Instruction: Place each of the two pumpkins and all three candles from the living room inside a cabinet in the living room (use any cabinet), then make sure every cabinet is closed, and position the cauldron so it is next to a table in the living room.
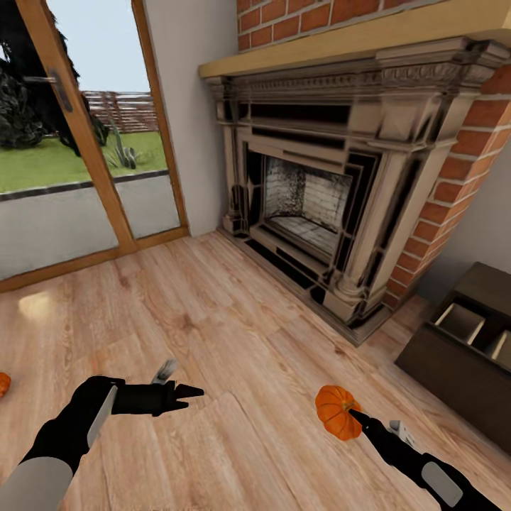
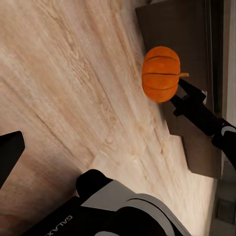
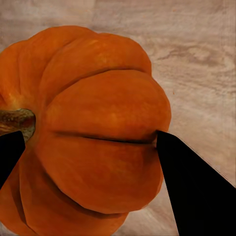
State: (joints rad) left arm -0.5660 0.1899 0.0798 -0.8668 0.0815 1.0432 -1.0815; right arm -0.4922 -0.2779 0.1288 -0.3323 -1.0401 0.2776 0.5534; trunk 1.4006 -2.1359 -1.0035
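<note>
Pumpkin (image 1: 336, 411) sits pinched between the right gripper (image 1: 353, 415) fingers, lifted for carrying to the left; left gripper (image 1: 186, 394) hangs empty, fingers parted.

The pumpkin (image 1: 336, 411) was bright orange with darker ribs and a brown stem; the right gripper (image 1: 355, 416) holding it was black. The floor (image 1: 213, 319) had pale brown wood grain. The fireplace (image 1: 319, 206) was beige and black under red bricks, the cabinet (image 1: 461, 362) dark brown
</note>
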